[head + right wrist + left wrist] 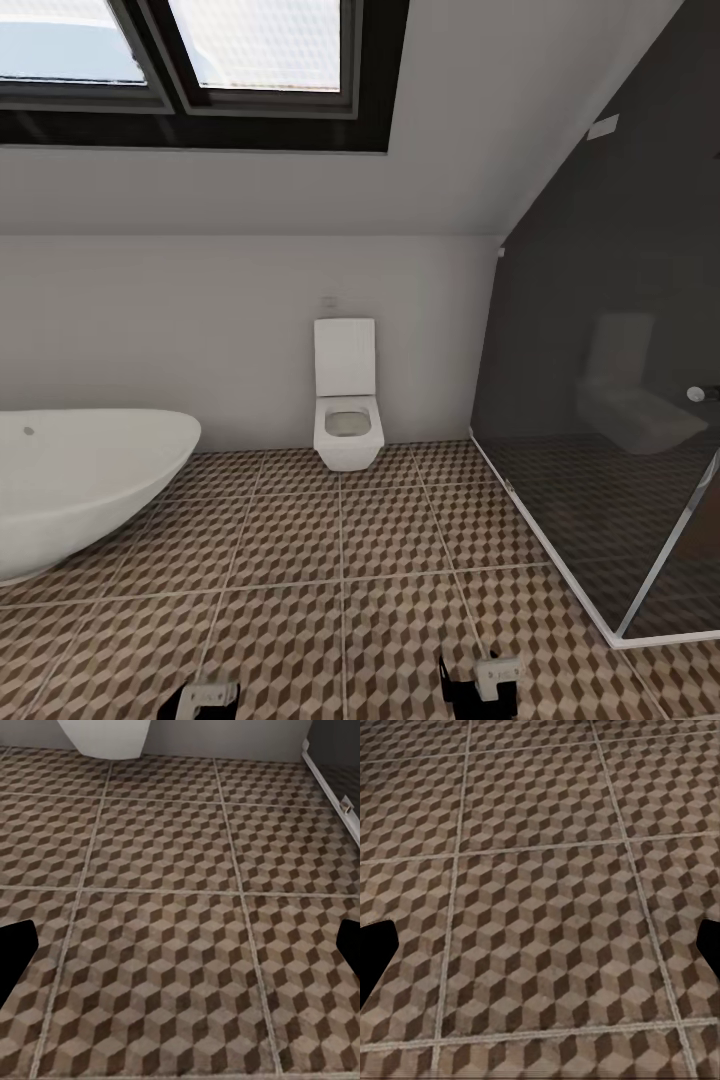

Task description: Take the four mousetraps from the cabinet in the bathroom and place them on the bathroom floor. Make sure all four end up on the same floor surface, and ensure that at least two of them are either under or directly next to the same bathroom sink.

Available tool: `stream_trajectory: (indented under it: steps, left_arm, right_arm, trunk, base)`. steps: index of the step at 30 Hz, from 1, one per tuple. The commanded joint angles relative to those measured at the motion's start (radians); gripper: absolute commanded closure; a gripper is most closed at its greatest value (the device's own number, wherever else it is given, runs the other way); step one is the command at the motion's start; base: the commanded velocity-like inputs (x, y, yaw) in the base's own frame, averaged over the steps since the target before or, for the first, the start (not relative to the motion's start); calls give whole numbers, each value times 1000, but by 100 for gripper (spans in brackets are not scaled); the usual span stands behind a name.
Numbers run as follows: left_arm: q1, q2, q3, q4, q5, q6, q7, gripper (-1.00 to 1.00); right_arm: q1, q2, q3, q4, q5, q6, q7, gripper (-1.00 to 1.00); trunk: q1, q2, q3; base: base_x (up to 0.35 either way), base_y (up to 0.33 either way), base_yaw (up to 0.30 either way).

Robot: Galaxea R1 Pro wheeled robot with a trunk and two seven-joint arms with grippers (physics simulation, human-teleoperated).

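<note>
The floor [340,590] of cube-patterned tiles runs to the far wall, where a toilet [348,400] stands. A tub [80,480] sits at the left wall and a glass shower [620,400] at the right. The left gripper [200,697] and right gripper [480,685] both hang spread wide over bare tiles, holding nothing.

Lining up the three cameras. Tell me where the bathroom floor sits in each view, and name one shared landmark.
Head view: the bathroom floor takes the lower part, below the toilet.
Left wrist view: the floor spreads across the middle.
Right wrist view: the floor lies under the toilet base and wall.
Shared landmark: the pale grout lines between the cube-pattern tiles.
</note>
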Motion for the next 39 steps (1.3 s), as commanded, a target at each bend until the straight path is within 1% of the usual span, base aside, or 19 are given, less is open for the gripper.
stream_trajectory:
  steps: [1, 18, 28, 29, 30, 35, 39]
  left_arm:
    - [-1, 0, 1, 5, -1, -3, 0, -100]
    - [-1, 1, 2, 29, -1, -3, 0, -100]
    - [-1, -4, 0, 46, 0, -3, 2, -100]
    - [-1, -4, 0, 50, 0, -3, 2, -100]
    - [-1, -6, 0, 70, 0, -3, 5, -100]
    - [-1, -8, 0, 94, 0, -4, 15, -100]
    - [-1, -7, -1, 107, 1, -5, 20, -100]
  right_arm:
    - [-1, 0, 5, 1, 7, -1, -11, -100]
    - [-1, 2, 5, 2, 7, -2, -11, -100]
    - [-1, 1, 5, 2, 8, 0, -15, -100]
    - [-1, 1, 5, 2, 8, 1, -15, -100]
    - [-1, 2, 5, 3, 8, 1, -16, -100]
    - [-1, 2, 5, 14, 7, 2, -16, -100]
    - [-1, 2, 5, 45, 7, -1, -16, -100]
  trunk:
    - [0, -1, -1]
    - [0, -1, -1]
    - [0, -1, -1]
    - [0, -1, -1]
    - [0, -1, -1]
    - [0, -1, -1]
    - [0, -1, -1]
  base:
    - [0, 0, 0]
    - [0, 0, 0]
    - [0, 0, 0]
    - [0, 0, 0]
    - [0, 0, 0]
    - [0, 0, 0]
    - [0, 0, -52]
